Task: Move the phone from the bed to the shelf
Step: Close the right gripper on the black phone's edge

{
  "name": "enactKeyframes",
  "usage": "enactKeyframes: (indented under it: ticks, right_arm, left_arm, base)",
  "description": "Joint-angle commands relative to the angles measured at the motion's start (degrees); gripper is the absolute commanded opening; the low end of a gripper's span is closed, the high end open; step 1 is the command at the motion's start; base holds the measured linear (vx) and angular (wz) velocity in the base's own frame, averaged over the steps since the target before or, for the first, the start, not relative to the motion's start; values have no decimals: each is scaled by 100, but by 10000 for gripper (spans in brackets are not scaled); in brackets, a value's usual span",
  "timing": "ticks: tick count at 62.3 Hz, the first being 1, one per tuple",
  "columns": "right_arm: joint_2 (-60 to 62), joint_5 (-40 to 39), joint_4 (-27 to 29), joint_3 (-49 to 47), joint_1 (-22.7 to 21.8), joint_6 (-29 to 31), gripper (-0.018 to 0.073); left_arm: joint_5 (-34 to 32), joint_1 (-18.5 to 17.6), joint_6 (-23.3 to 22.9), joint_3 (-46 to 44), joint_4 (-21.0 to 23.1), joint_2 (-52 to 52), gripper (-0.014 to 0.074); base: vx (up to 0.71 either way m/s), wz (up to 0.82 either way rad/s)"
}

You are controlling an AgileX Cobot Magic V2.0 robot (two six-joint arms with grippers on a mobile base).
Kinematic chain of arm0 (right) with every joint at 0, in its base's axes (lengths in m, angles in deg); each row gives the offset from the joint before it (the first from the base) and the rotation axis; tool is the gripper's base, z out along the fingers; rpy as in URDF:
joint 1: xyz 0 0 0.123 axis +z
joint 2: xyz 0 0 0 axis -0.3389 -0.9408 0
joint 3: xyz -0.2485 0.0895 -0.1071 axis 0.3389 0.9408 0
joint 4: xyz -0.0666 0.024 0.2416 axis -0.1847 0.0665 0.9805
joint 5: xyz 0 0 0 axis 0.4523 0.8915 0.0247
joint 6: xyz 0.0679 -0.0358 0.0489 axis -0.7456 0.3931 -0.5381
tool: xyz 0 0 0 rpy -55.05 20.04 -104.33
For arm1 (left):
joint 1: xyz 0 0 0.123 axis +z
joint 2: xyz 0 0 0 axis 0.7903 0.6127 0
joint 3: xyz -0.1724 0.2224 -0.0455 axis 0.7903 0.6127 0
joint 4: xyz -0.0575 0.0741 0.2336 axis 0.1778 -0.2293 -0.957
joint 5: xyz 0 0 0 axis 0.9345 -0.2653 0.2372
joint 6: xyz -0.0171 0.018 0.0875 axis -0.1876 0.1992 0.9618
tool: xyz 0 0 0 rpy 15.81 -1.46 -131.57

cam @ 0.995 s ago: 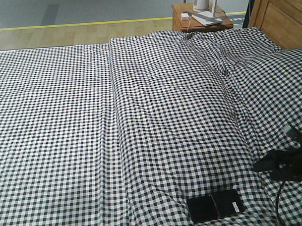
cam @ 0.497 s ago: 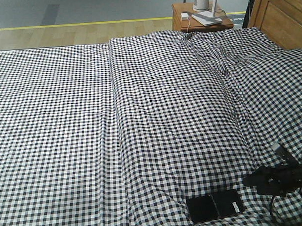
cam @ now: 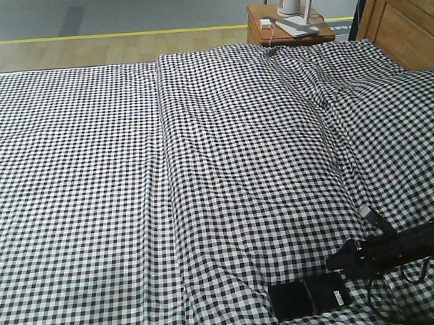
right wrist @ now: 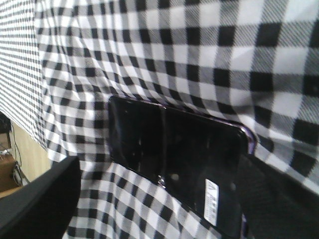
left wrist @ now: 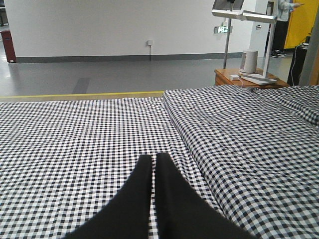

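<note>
Creased woven cloth in matt black-and-white check covers the bed (cam: 203,170). The phone (right wrist: 174,164) shows a glossy black face, a pinkish metallic edge and a white paper-like sticker (right wrist: 212,196). The left gripper (left wrist: 153,162) looks matt black; the nightstand (cam: 255,26) is smooth brown wood.

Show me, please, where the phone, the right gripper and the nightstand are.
phone (cam: 311,295), front view, middle of its glossy face.
right gripper (cam: 335,262), front view, between its fingertips.
nightstand (cam: 258,31), front view, its brown side.

No text is legible. A white sticker (right wrist: 212,198) at the five o'clock end of the phone (right wrist: 149,149) bears tiny print, too blurred to read.
</note>
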Motion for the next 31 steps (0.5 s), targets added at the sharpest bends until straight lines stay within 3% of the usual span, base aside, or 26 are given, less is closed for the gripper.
enactKeyframes:
  ticks: [1,16,31]
  right_arm:
    - [263,366,-38,-107,-9,-14,594]
    - [92,188,-154,-107,-9,-9,594]
    - [-318,257,192,-107,-9,48,594]
  left_arm:
    - [-415,-20,-33,-122,52,-77,1]
    - [-415,-20,-33,-122,52,-77,1]
    - [-415,-20,-33,-122,52,-77,1]
  base:
    - [0,0]
    - [0,0]
    - [0,0]
